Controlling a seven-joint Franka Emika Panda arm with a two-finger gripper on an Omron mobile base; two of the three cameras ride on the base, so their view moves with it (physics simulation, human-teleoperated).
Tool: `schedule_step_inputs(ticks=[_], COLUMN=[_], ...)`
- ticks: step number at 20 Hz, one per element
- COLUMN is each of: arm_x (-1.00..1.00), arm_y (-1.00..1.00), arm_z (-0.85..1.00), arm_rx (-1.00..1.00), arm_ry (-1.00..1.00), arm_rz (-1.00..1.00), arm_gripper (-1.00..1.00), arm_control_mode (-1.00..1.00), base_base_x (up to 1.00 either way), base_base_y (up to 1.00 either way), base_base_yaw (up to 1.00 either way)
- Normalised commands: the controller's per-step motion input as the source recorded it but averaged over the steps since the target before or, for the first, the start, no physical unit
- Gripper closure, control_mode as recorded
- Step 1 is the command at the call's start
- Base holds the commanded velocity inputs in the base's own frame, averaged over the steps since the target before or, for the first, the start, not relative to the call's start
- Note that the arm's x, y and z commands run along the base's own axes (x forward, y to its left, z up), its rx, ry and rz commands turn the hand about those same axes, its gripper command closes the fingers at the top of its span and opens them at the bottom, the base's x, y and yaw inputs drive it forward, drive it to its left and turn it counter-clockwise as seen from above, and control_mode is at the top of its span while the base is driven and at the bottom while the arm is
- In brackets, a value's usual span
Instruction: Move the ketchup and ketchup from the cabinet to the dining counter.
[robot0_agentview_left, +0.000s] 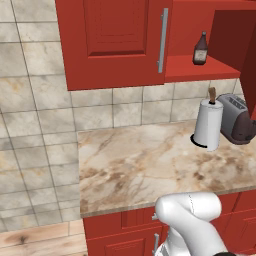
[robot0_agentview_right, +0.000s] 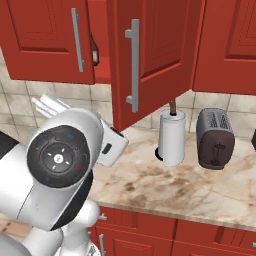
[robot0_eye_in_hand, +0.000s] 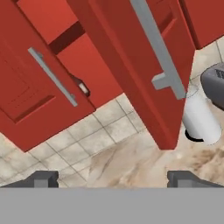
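The end effector (robot0_eye_in_hand: 112, 178) stands wide, its two dark fingertips (robot0_eye_in_hand: 40, 178) far apart with nothing between them, pointed up at the cabinet (robot0_eye_in_hand: 26, 94) from over the marbled table (robot0_eye_in_hand: 131, 164).

Below and ahead of the end effector the table is a beige-brown veined stone top on red drawer fronts, backed by a wall of pale grey-beige tiles (robot0_agentview_left: 35, 110). A strip of wooden floor (robot0_agentview_left: 35, 240) shows beside the table's left edge in the left base view. To the right of the end effector a white paper-towel roll (robot0_agentview_right: 172, 136) stands upright on a dark base, and just beyond it sits a dark toaster (robot0_agentview_right: 215, 139), near the roll but apart from it.

Above the end effector one cabinet door (robot0_eye_in_hand: 144, 65) hangs open, its long silver bar handle facing the hand; the neighbouring door stays closed. One ketchup (robot0_agentview_left: 200, 49) bottle stands upright on the red inner shelf (robot0_agentview_left: 200, 70), above and ahead of the end effector, partly hidden behind the closed door's edge in the hand view. Its pale label is too small to read, and no other writing is legible.
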Motion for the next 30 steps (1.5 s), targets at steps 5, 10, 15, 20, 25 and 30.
schedule_step_inputs(ticks=[5,10,15,20,25,30], arm_x=[-0.07,0.06,0.31,0.48,0.53,0.50], arm_y=[0.45,0.49,0.41,0.27,0.01,-0.09], arm_z=[0.00,0.00,0.00,0.00,-0.03,-0.14], arm_rx=[0.07,0.02,0.01,0.09,0.23,0.29], arm_ry=[0.24,0.18,0.04,0.01,-0.01,-0.10], arm_rz=[-0.16,-0.17,-0.18,-0.24,-0.21,-0.17], arm_gripper=[-1.00,-1.00,-1.00,-1.00,-1.00,-1.00], arm_control_mode=[-1.00,-1.00,-1.00,-1.00,-1.00,-1.00], base_base_x=[0.00,0.00,0.00,0.00,0.00,0.00], base_base_y=[0.00,0.00,0.00,0.00,0.00,0.00], base_base_yaw=[0.00,0.00,0.00,0.00,0.00,0.00])
